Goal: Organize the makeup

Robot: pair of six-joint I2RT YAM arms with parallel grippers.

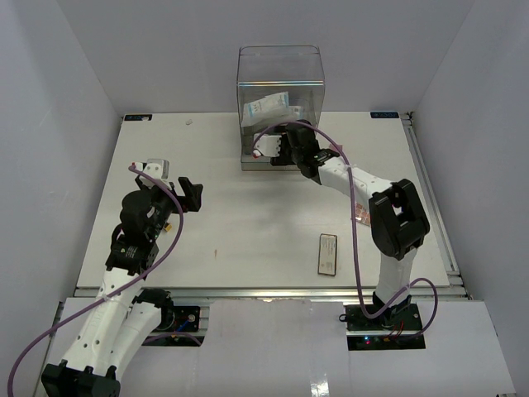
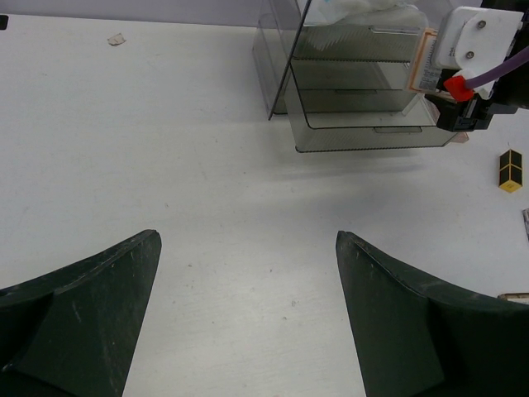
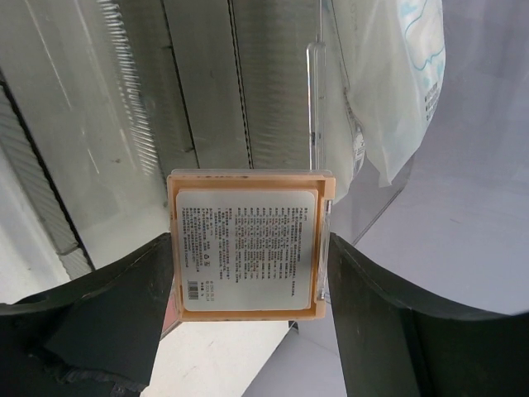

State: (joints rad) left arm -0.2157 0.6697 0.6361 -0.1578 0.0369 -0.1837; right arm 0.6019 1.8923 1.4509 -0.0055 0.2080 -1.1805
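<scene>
while left fingers (image 2: 91,306) gape, right fingers (image 3: 116,306) pinch an orange palette (image 3: 248,248), seemingly before drawers (image 2: 364,107)

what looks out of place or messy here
The sachet packets lie tilted and bunched in the top of the clear drawer box, not flat. A black compact lies loose on the table near the right arm's base, and a small scrap sits at the far left. Nothing looks spilled.
</scene>
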